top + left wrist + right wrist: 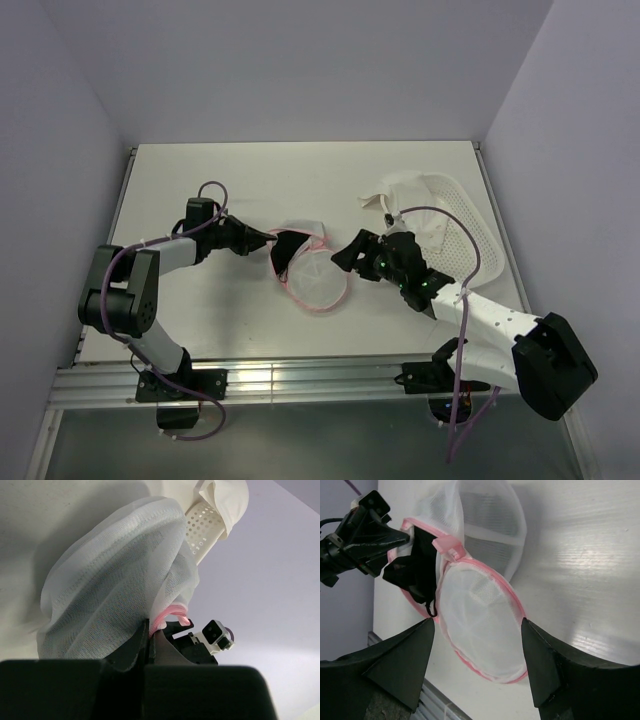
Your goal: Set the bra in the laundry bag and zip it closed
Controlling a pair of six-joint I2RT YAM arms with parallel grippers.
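Note:
The laundry bag lies mid-table, a round white mesh pouch with pink trim, its lid part open. The black bra sits in the bag's open left side; in the right wrist view it shows between the pink rims of the bag. My left gripper is shut on the bag's pink rim and holds that edge up. My right gripper is open and empty, just right of the bag, its fingers spread to either side of the lid.
A white perforated plastic basket with a white cloth draped in it stands at the right rear. The table's front edge with a metal rail runs close below the bag.

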